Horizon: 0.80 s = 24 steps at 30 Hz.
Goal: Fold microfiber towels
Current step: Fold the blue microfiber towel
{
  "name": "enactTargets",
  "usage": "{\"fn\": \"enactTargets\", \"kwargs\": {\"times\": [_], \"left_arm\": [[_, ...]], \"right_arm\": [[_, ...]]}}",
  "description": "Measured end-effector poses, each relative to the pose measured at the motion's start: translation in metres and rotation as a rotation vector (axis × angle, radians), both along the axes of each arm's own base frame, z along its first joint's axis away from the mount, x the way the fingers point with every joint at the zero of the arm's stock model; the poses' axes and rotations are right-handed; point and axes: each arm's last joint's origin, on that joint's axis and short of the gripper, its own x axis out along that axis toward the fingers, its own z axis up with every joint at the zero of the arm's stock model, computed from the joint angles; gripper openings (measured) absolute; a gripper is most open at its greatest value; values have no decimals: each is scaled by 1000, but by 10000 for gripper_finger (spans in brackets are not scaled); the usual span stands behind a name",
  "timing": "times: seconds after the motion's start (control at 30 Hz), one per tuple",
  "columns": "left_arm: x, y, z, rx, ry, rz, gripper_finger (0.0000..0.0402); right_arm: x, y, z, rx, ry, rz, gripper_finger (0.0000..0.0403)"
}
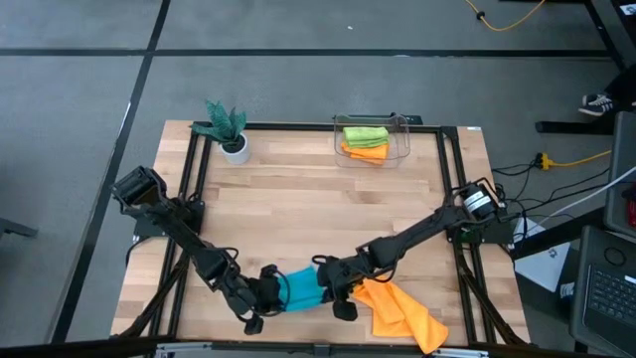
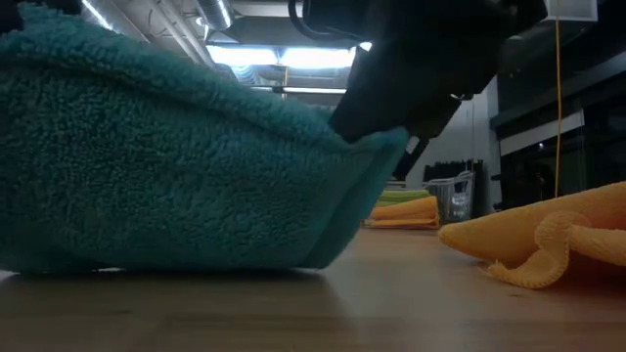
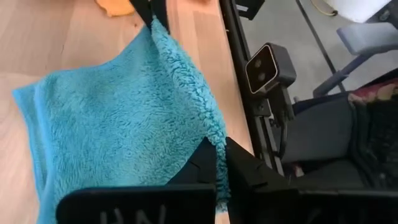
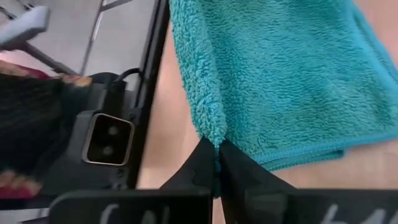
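Note:
A teal towel (image 1: 300, 288) lies near the table's front edge between my two grippers. Its near edge is raised and its far part rests on the wood (image 2: 196, 266). My left gripper (image 1: 266, 290) is shut on the towel's left near corner, and my right gripper (image 1: 333, 283) is shut on the right near corner. An orange towel (image 1: 402, 313) lies crumpled on the table just right of the right gripper. A green towel (image 1: 365, 134) and another orange one (image 1: 366, 151) sit folded in the bin at the back. My left gripper pinches the teal towel's left near corner (image 3: 214, 140) between its two fingers, slanting down from the table's left. The corner is lifted off the wood, and the near edge runs fairly straight across to the other gripper (image 3: 152, 12). My right gripper pinches the towel's right near corner (image 4: 211, 127) between its two fingers (image 2: 391, 122), slanting down from the table's right. That corner is raised, and the cloth slopes down from it to the table.
A clear plastic bin (image 1: 399, 139) stands at the table's far edge, with a small potted plant (image 1: 229, 129) at the far left. Bare wood lies between the bin and the towels. The table's front edge and a camera mount (image 3: 267, 68) are close behind the grippers.

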Motion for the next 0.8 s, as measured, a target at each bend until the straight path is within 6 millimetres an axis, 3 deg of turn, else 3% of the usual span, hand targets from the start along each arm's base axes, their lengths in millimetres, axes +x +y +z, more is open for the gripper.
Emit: {"fn": "enactTargets", "kwargs": {"times": [0.4,0.63,0.8], "left_arm": [[3,2,0,-135,57,99,0],[7,16,-7,-90,116,178,0],[2,32,-24,-130,183,300,0]], "right_arm": [[2,-3,3,81,33,67,6],[4,-15,-2,-89,24,-115,6],[3,-20,-5,-175,30,-221,6]]}}
